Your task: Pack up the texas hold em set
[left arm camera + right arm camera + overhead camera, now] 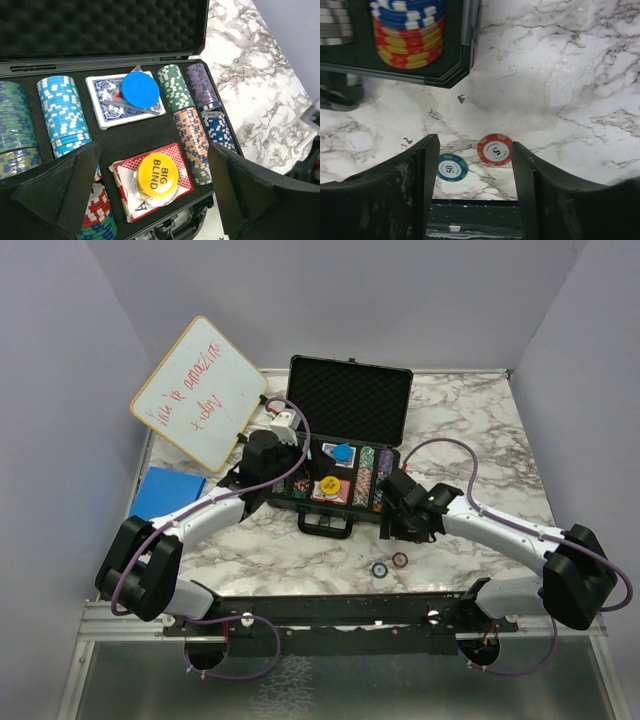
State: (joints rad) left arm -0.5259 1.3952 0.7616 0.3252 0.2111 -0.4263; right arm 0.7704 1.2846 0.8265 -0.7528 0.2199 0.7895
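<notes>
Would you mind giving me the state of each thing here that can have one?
briefcase, open, lid raised.
left hand, open, over the briefcase.
right hand, open, over the table.
red chip, flat on the table, unpacked.
blue-green chip, flat on the table, unpacked.
yellow disc, packed, resting on the red card deck.
blue disc, packed, resting on the blue card deck.

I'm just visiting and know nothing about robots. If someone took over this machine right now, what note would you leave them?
Left end effector: open, empty, above the open briefcase.
Right end effector: open, empty, facing two loose chips on the table: a red chip and a blue-green 50 chip.
Done: chip stacks, card decks, BIG BLIND disc and blue disc sit in the case.
Left: put in those two chips, then close the lid.
</notes>
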